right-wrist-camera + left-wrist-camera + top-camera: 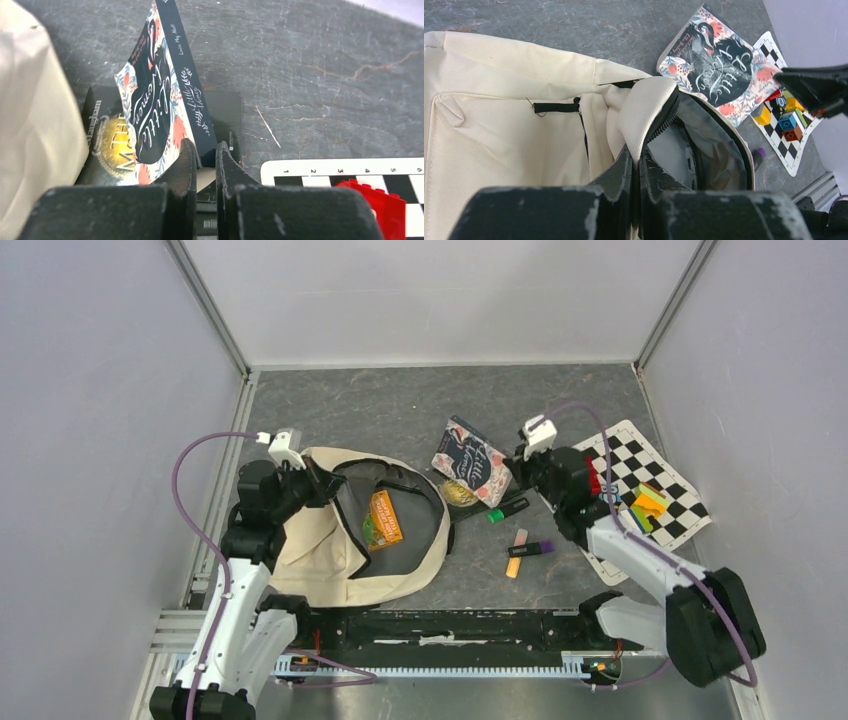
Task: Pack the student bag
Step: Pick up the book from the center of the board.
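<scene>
Right wrist view: the right gripper (206, 152) clamps a corner of the Little Women book (152, 102) (a thin hold) beside the student bag (35, 100), whose rim the left gripper (636, 162) pinches; lifting slowly seems wise.

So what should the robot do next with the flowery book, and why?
Probably lift the flowery book and swing it left over the student bag. The right gripper is pinching the book's corner, the book is tilted up over a dark book, and the left gripper holds the bag's mouth open.
</scene>
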Tool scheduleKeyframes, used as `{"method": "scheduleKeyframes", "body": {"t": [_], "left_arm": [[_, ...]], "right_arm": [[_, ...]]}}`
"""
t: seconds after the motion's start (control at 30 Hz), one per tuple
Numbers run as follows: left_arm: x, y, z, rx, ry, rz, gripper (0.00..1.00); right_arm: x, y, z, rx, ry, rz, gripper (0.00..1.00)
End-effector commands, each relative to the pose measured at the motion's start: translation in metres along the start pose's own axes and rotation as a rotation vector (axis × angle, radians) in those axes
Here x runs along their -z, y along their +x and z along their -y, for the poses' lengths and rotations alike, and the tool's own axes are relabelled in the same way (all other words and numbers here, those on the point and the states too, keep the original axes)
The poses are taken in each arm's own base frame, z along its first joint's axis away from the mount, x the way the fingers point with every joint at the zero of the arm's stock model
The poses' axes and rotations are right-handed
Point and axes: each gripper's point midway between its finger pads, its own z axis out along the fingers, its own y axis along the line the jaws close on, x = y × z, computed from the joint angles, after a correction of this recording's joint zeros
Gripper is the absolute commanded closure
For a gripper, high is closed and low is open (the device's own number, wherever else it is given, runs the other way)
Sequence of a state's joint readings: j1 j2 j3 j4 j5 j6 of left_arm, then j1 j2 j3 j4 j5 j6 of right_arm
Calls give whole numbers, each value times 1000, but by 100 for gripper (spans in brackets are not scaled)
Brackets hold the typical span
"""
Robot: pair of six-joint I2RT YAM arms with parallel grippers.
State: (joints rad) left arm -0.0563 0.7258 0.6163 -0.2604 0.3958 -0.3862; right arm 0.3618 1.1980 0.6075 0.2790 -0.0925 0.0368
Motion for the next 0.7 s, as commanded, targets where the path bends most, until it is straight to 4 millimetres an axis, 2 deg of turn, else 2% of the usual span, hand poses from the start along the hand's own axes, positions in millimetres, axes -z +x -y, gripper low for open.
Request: {"method": "scheduleKeyframes", "body": {"t": [0.0,0.17,0.33,0.53,0.67], "left_arm": [[3,-25,12,-47,40,68,95],[2,-24,12,-42,41,62,95],[2,-24,12,-41,41,62,95],[2,-23,12,-40,43,60,95],[2,-23,13,-41,45,60,95]], "right_arm": [[22,-20,6,179,147,144,100],[33,-1,-14,255,128,129,100],[34,10,-34,285,69,101,100],[31,18,-62,273,-70,76,80],[23,18,-72,274,-119,35,64]]}}
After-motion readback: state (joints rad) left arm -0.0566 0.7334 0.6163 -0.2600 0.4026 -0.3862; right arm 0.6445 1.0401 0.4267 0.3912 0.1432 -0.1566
